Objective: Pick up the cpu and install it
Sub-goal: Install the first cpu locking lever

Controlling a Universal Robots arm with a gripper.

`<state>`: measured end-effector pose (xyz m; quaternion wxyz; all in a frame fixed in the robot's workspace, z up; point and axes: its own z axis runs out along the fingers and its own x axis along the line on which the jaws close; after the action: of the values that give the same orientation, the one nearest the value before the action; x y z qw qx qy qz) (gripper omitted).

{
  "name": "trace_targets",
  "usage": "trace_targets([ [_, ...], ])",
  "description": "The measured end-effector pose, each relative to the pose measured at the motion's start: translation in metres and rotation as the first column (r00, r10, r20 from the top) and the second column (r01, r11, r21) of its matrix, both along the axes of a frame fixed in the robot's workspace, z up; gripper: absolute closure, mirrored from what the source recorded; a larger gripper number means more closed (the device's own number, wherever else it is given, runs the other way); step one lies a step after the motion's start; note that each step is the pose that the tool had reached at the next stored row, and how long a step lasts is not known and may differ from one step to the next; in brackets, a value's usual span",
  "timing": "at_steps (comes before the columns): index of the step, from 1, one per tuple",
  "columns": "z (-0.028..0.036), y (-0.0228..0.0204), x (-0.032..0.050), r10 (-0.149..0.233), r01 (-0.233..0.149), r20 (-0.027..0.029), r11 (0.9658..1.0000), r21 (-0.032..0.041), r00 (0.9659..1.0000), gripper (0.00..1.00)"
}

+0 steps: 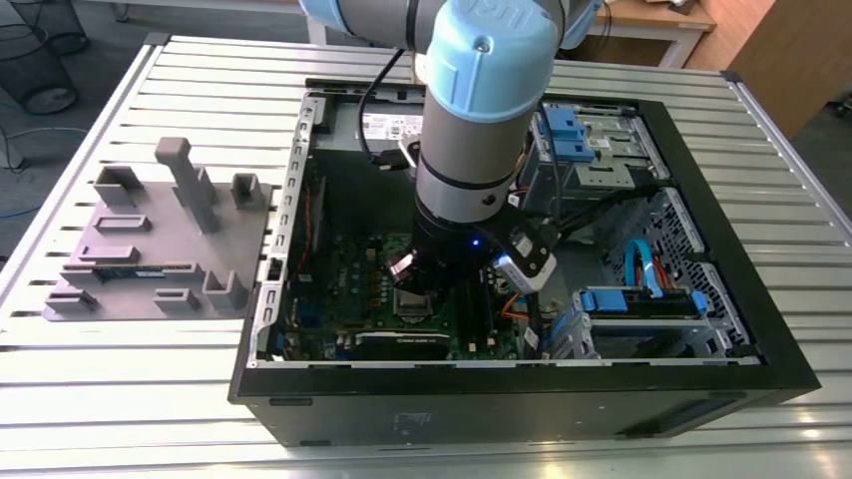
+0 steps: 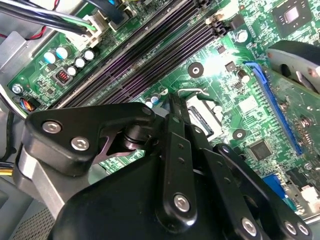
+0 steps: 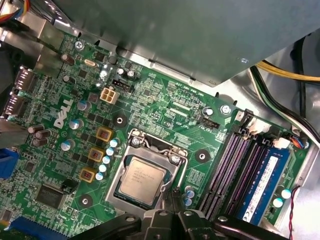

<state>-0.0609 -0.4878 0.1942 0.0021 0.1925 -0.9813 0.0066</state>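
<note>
Most of the job looks done — the cpu (image 3: 141, 181), a small flat square chip with a silver metal top, lies seated inside the rectangular metal socket frame (image 3: 131, 144) on the green motherboard (image 3: 150, 95). Right above that frame's edge hangs the black gripper (image 3: 175, 197), fingers drawn close together and apparently holding nothing — whether the frame is latched I cannot tell.

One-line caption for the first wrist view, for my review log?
The cpu sits in the motherboard socket frame, beside the memory slots, with the pincer just above the socket's edge.

cpu (image 3: 141, 181) flat inside the metal socket frame (image 3: 116, 172) on the green motherboard (image 3: 150, 95)
</note>
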Motion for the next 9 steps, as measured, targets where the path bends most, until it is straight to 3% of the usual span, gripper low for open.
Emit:
trace_targets([
  [9, -0.0061, -0.0016, 0.0009, 0.0, 0.0, -0.0005, 1.0, -0.0009, 1.0, 0.89],
])
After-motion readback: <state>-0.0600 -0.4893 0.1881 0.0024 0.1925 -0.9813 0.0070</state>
